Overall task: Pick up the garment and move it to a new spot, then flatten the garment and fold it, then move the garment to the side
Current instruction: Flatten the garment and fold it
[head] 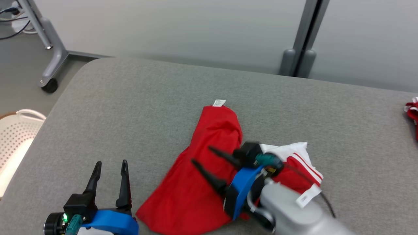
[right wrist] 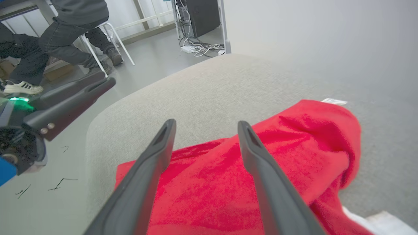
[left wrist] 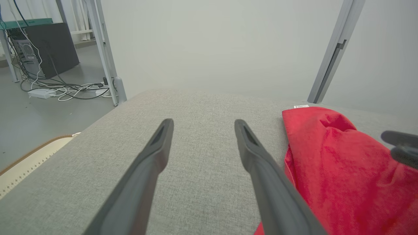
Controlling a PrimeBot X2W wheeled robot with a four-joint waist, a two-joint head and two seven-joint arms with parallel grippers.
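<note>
A red garment (head: 196, 182) with white trim and stripes at its right end lies crumpled on the grey padded table (head: 137, 107); a white label sticks out at its far tip. My right gripper (head: 202, 156) hovers open over the garment's middle, fingers pointing left and away, nothing between them. In the right wrist view the red cloth (right wrist: 228, 182) lies under the open right gripper (right wrist: 205, 125). My left gripper (head: 110, 165) stands open near the table's front left, left of the garment. The left wrist view shows the left gripper (left wrist: 202, 125) over bare table, the garment (left wrist: 343, 169) beside its right finger.
A white perforated basket (head: 16, 137) stands off the table's left edge. Another red and white cloth (head: 412, 112) lies at the table's far right edge. Grey frame legs (head: 49, 49) and a post (head: 302, 42) stand behind. A seated person's legs (right wrist: 72, 36) appear in the right wrist view.
</note>
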